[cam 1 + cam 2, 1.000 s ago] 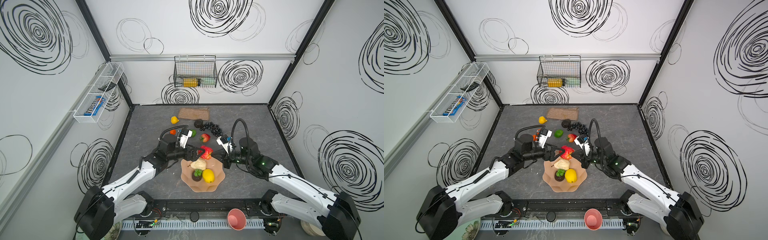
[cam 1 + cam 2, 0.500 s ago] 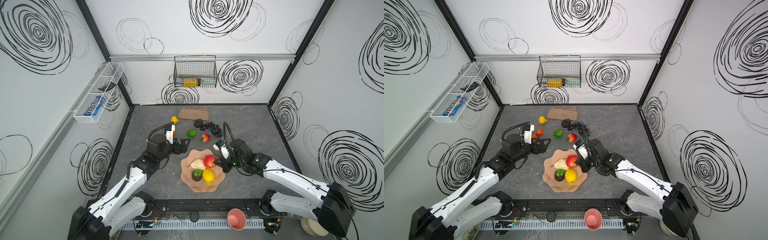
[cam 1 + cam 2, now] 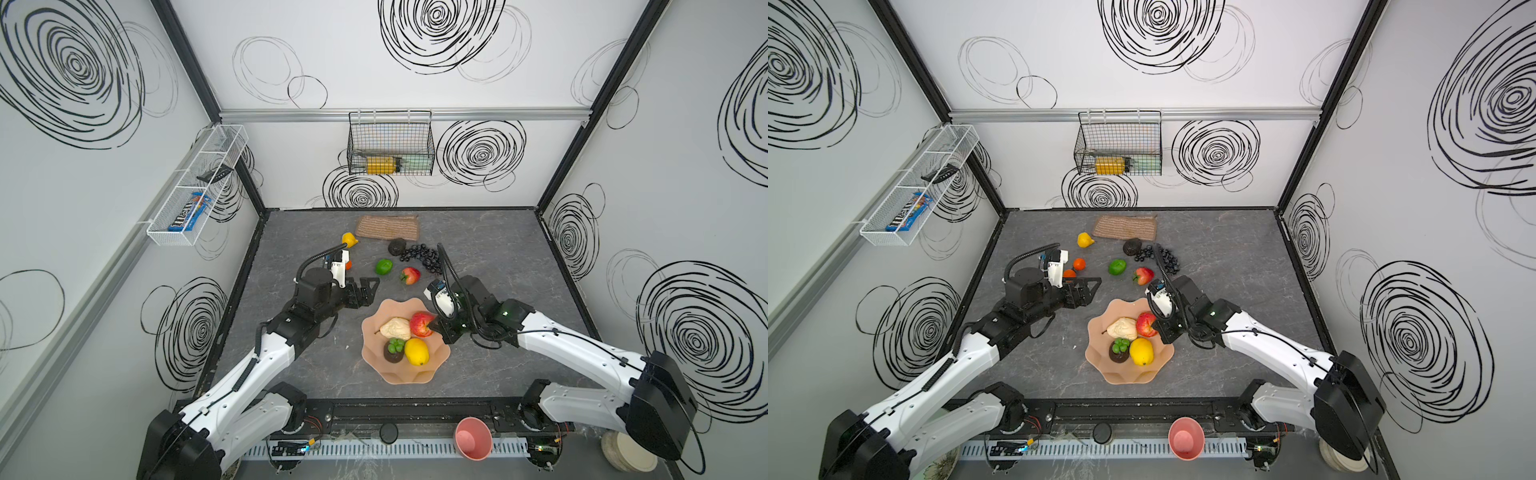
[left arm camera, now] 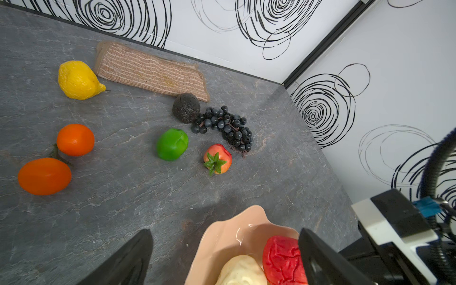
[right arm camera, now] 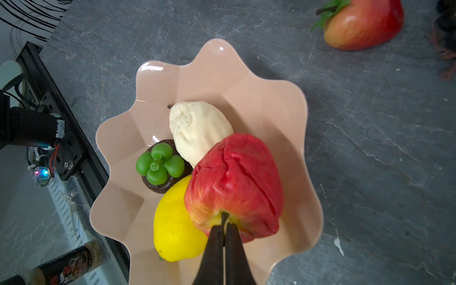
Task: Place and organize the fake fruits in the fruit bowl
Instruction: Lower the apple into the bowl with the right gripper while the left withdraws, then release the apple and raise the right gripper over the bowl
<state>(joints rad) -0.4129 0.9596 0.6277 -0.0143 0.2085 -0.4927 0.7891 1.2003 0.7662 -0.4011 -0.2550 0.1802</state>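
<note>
1. The bowl [image 3: 399, 380] is glossy peach-pink plastic, wide and shallow, with a wavy scalloped rim. It sits on the grey, marble-veined table [image 3: 498, 249], toward the front.
2. Four fruits lie inside it, seen in both top views. A matt, dimpled cream pear [image 3: 395, 328] is at 11 o'clock. A red apple [image 5: 234, 180], its creased skin fading to yellow round the stem, is at 1 o'clock. A smooth yellow lemon [image 3: 417, 351] is at 4 o'clock. A dark round fruit [image 5: 160, 170] with a green four-lobed cap is at 8 o'clock.
3. The right gripper [image 5: 224, 229] reaches in from 2 o'clock, its thin black jaws pinched together on the apple's stem. Whether the apple hangs from it or leans on the pear and lemon is hard to judge.
4. The left gripper [image 3: 374, 292] hovers just off the rim at 11 o'clock, jaws spread wide and holding nothing.
5. Beyond the bowl a waxy red strawberry [image 4: 217, 159] with spiky green leaves lies at 12 o'clock. A glossy green lime [image 4: 172, 144] lies between 11 and 12.
6. Farther out at 11 o'clock a round orange [image 4: 75, 140] sits beside a longer orange [image 4: 44, 176].
7. At the back, a black grape bunch [image 4: 227, 125] of shiny beads touches a rough dark avocado [image 4: 186, 107]. A pebbly loose lemon [image 4: 77, 80] sits beside a ribbed tan woven mat [image 4: 150, 71].
</note>
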